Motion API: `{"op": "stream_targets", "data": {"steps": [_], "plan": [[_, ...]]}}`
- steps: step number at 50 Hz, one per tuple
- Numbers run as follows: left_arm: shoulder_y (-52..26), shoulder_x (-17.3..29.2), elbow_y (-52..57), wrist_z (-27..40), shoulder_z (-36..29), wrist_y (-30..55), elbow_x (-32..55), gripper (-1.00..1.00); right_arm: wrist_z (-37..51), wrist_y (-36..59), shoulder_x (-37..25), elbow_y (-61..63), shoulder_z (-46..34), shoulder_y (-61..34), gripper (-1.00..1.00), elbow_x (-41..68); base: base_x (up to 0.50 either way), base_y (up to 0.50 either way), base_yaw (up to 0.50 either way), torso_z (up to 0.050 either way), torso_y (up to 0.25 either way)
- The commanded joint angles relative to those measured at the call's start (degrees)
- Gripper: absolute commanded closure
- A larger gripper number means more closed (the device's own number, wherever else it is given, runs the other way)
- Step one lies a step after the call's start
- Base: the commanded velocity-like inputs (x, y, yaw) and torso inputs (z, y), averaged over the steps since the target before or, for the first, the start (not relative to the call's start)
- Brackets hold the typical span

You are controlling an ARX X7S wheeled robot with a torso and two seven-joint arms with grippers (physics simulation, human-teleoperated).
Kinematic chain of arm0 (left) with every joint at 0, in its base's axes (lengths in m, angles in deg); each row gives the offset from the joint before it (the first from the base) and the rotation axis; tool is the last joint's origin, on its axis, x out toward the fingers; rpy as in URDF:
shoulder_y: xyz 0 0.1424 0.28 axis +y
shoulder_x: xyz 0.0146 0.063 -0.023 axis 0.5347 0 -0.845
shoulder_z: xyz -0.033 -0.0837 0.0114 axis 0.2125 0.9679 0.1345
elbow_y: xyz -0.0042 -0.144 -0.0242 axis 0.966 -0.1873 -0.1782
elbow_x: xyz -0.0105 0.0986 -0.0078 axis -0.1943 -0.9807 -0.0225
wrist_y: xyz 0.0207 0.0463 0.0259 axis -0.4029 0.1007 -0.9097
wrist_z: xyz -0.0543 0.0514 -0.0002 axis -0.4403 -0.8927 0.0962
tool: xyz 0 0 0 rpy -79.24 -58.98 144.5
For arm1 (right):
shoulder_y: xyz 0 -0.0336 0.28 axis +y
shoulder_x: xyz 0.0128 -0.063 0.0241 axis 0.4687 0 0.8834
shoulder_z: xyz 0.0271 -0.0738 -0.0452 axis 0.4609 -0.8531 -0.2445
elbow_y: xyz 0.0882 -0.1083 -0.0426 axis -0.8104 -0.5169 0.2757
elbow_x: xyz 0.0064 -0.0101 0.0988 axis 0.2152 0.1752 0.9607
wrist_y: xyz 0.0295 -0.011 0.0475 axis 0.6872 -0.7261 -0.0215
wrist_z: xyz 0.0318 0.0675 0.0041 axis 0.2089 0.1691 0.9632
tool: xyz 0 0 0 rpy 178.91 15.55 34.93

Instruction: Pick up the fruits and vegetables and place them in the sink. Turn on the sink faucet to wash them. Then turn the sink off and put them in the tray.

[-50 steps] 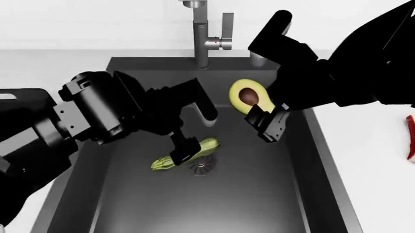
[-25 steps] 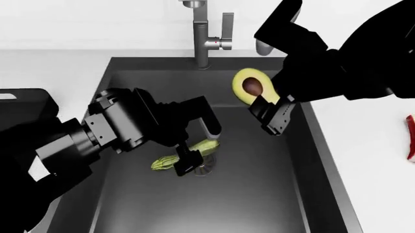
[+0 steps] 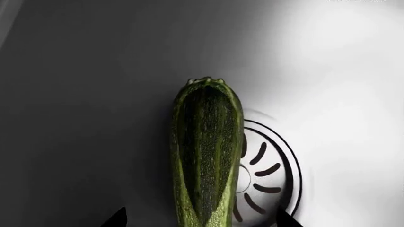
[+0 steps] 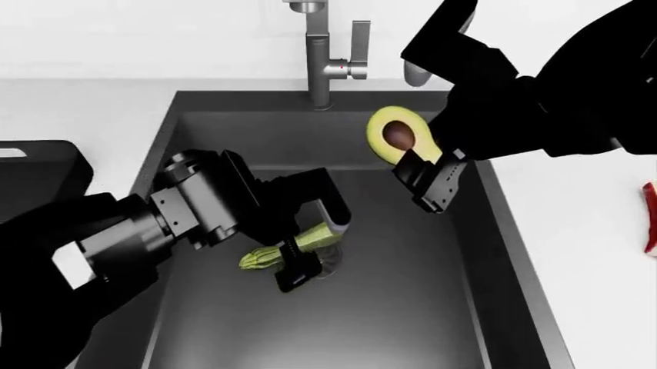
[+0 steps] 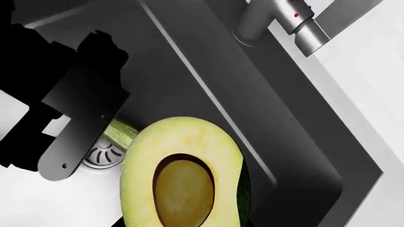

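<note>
The striped zucchini (image 4: 258, 258) lies on the floor of the dark grey sink (image 4: 411, 307), partly over the round drain (image 3: 273, 166). My left gripper (image 4: 313, 246) is open low in the basin, one finger on each side of the zucchini (image 3: 207, 151), with gaps on both sides. My right gripper (image 4: 416, 160) is shut on the halved avocado (image 4: 395, 137) and holds it cut face up above the sink's back right part. The avocado takes up the lower middle of the right wrist view (image 5: 183, 175). The steel faucet (image 4: 320, 54) with its side lever (image 4: 359, 46) stands behind the basin.
The black tray (image 4: 36, 165) sits on the counter left of the sink, partly hidden by my left arm. A red-and-white bacon piece (image 4: 648, 219) lies on the counter at the far right. The white counter (image 4: 585, 254) surrounds the basin.
My left gripper has dropped lower into the basin and now straddles the zucchini. My right gripper rose slightly toward the back with the avocado, then held still.
</note>
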Motion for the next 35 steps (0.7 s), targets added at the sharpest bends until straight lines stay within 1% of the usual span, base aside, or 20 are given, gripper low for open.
{"op": "stream_targets", "data": {"steps": [1, 5, 6, 12, 19, 25, 32, 35], "plan": [[2.3, -1.3, -3.0, -1.7, -1.3, -1.4, -1.7, -1.0, -0.4, -0.1, 0.0, 0.2, 0.1, -0.2, 1.0, -0.6, 0.0, 0.0, 0.0, 0.0, 0.0], [2.3, -1.4, -3.1, -1.8, -1.3, -1.4, -1.7, -1.0, -0.3, -0.1, 0.0, 0.1, 0.1, 0.0, 1.0, -0.6, 0.0, 0.0, 0.0, 0.0, 0.0], [2.2, -1.2, -2.6, -1.3, -1.3, -1.1, -1.7, 1.0, -0.2, -0.1, 0.0, 0.1, 0.1, -0.1, 1.0, -0.5, 0.0, 0.0, 0.0, 0.0, -0.016], [1.2, 0.4, 1.4, 1.0, -0.7, 0.8, -1.1, 1.0, 0.2, 0.0, -0.2, 0.3, 0.2, 0.0, 1.0, -0.4, 0.0, 0.0, 0.0, 0.0, -0.002], [-0.6, 3.7, 9.0, 4.7, -0.3, 3.8, -0.6, 1.0, 0.8, 0.0, -0.6, 0.6, 0.6, 0.1, 1.0, 0.1, 0.0, 0.0, 0.0, 0.0, 0.0], [-2.3, 7.5, 15.8, 9.0, 1.8, 4.6, -0.2, 1.0, 0.9, -0.6, -0.7, 0.4, 0.7, 0.7, 1.0, -0.1, 0.0, 0.0, 0.0, 0.0, 0.0], [-3.9, 10.2, 19.9, 11.9, 4.1, 6.1, 1.1, 1.0, 0.8, -1.0, -0.4, -0.1, 0.7, 1.0, 1.0, -0.3, 0.0, 0.0, 0.0, 0.0, 0.0], [-4.5, 11.0, 21.5, 12.4, 4.6, 6.6, 1.6, 1.0, 0.8, -1.2, -0.4, -0.2, 0.7, 1.2, 1.0, -0.4, 0.0, 0.0, 0.0, -0.003, 0.21]]}}
